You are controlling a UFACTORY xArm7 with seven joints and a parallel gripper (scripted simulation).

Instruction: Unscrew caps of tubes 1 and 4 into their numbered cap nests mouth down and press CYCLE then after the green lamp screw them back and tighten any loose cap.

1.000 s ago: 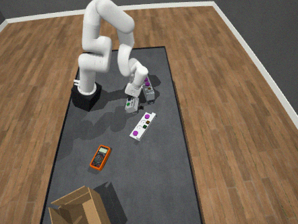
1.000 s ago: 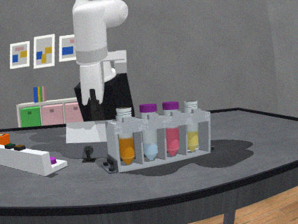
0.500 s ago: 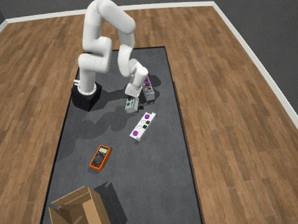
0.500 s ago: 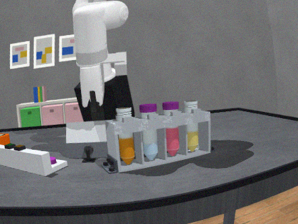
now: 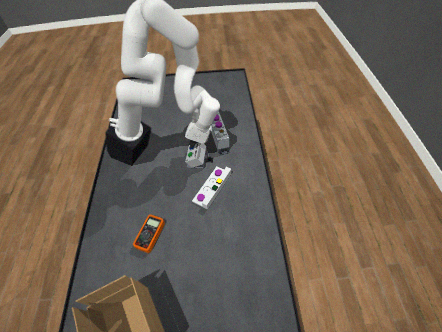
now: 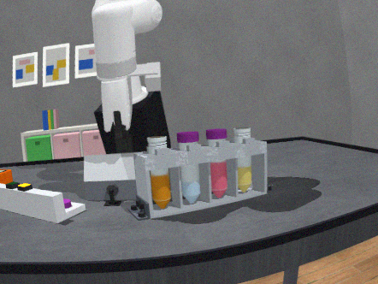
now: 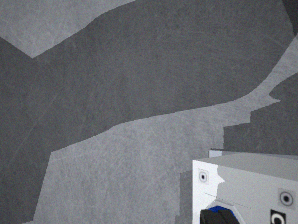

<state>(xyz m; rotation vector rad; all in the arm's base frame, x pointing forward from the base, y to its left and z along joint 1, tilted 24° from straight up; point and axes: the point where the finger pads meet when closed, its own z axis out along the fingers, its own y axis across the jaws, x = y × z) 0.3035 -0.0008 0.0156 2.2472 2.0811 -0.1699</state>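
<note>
The decapping station (image 5: 221, 136) (image 6: 201, 162) holds four tubes. The orange tube (image 6: 160, 188) and the yellow tube (image 6: 244, 173) at the two ends stand open. The two middle tubes carry purple caps (image 6: 187, 137) (image 6: 216, 133). The cap tray (image 5: 209, 192) (image 6: 38, 203) holds two purple caps (image 5: 218, 172) (image 5: 200, 197) in its end nests. Its amber lamp (image 5: 219, 180) (image 6: 25, 186) glows yellow and the lamp beside it (image 5: 215, 187) (image 6: 12, 185) is dark. My gripper (image 5: 194, 145) (image 6: 116, 143) is shut and empty, right over the key housing (image 5: 196, 160) (image 6: 107, 168) (image 7: 250, 180). The blue key (image 7: 216, 210) shows at the wrist view's bottom edge, and the green key (image 5: 190, 155) shows from above.
An orange multimeter (image 5: 149, 232) lies on the grey mat toward the front. An open cardboard box (image 5: 117, 305) stands at the mat's near corner. The arm's black base (image 5: 127, 142) is left of the stations.
</note>
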